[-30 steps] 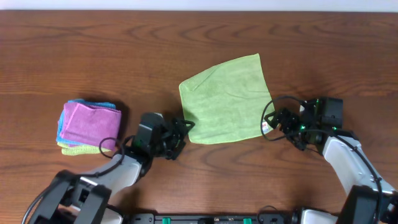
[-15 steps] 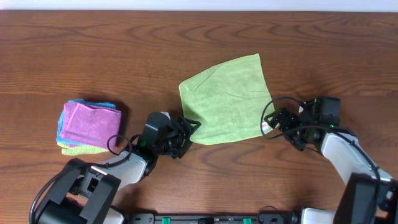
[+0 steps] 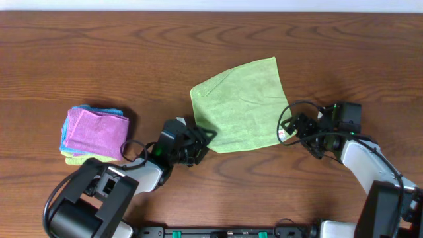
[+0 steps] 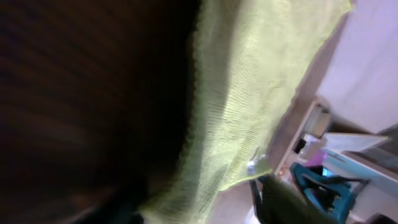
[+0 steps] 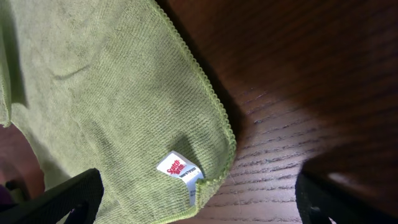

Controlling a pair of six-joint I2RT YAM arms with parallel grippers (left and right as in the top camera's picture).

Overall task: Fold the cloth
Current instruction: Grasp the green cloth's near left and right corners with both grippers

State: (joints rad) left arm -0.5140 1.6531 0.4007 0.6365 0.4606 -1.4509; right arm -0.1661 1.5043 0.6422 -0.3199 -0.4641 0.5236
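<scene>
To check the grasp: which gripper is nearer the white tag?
Right. The right gripper is beside the tag; the left gripper is across the cloth, at its other near corner.

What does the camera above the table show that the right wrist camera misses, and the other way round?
Only the overhead view shows the whole cloth outline, the left gripper at its near-left corner, and a stack of folded cloths, pink on top. Only the right wrist view shows the red logo on the white tag, the stitched hem, and the right gripper open around that corner. Both show the lime-green cloth lying on the wooden table.
</scene>
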